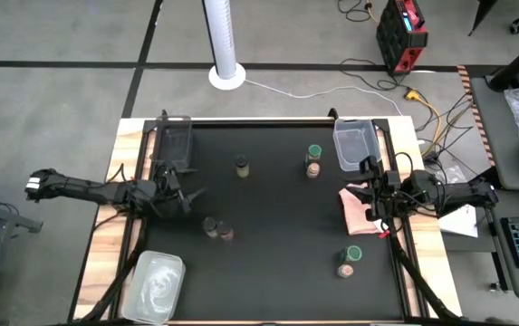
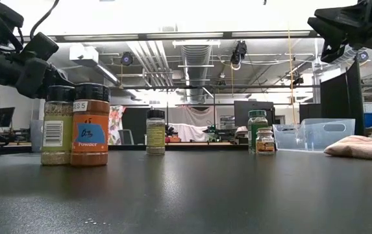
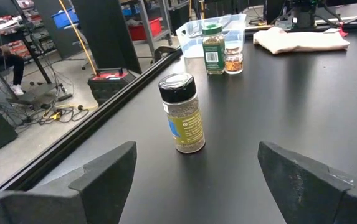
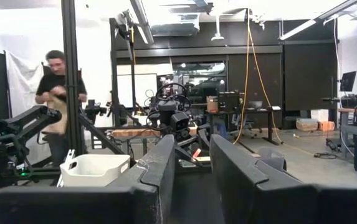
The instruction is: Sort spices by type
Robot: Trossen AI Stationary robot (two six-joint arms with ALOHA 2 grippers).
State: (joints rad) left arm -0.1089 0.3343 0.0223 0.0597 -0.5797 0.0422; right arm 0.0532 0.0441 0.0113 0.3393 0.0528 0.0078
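Note:
Several spice jars stand upright on their bases on the black table (image 1: 268, 290). A dark-lidded jar (image 1: 242, 166) (image 3: 181, 112) (image 2: 155, 132) stands alone. A green-lidded jar (image 1: 314, 152) (image 3: 213, 48) and a pinkish-topped one (image 1: 313, 169) (image 3: 232, 59) stand side by side. Two dark-lidded jars (image 1: 210, 225) (image 1: 226, 232) stand near the table's middle. Another green-lidded jar (image 1: 353, 254) and a pinkish one (image 1: 346, 269) stand near the right edge. My left gripper (image 1: 185, 197) (image 3: 197, 149) is wide open and points at the lone jar from the left. My right gripper (image 1: 369, 205) (image 4: 194, 165) hovers over a pink cloth with a narrow gap between its fingers.
Clear tubs sit at the far left (image 1: 173, 140), far right (image 1: 354, 143) and near left (image 1: 155, 285) corners. The pink cloth (image 1: 357, 206) (image 2: 361, 146) lies by the right edge. A person (image 4: 57, 99) stands beyond the table. Bare table lies in the middle and near side.

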